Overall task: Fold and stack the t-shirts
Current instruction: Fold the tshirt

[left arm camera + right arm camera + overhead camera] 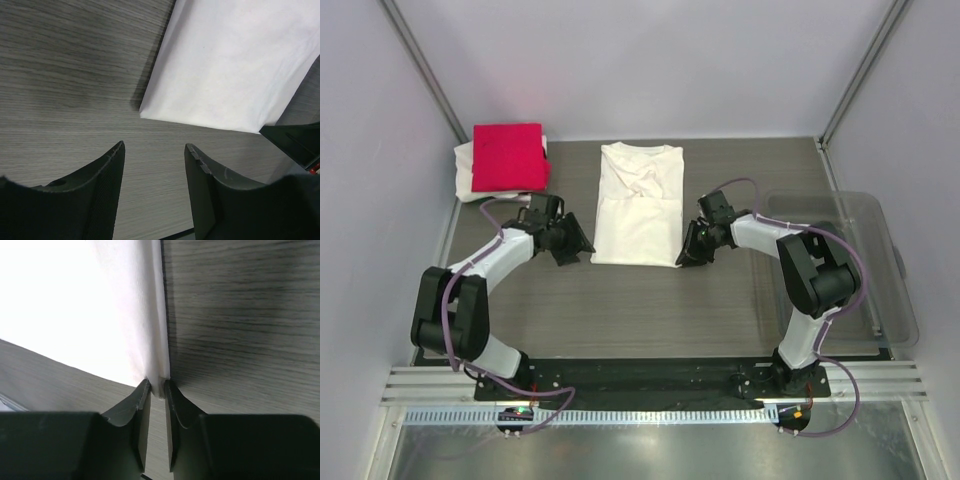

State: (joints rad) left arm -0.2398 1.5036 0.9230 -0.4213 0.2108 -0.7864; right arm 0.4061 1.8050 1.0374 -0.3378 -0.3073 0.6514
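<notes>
From above, a clear plastic tub (865,262) sits on the table (640,310) well to the right of the folded white shirt (638,203); all the shirts lie outside it. Far left of that white shirt, a folded red shirt (508,157) rests on another white one (466,176). The left gripper (570,246) is just beside the middle shirt's near left corner and the right gripper (688,250) at its near right corner, but this view is too small to tell how the jaws stand. The left wrist camera settles that for its side: the left gripper (154,150) is spread wide over bare table (65,65), just short of the white shirt's (230,65) corner and not touching it. The right wrist camera shows the right gripper (157,385) pressed together on the near corner of the white shirt (75,305), a thin fold of cloth pinched between its fingers, with bare table (240,315) to the right of the shirt's edge.
</notes>
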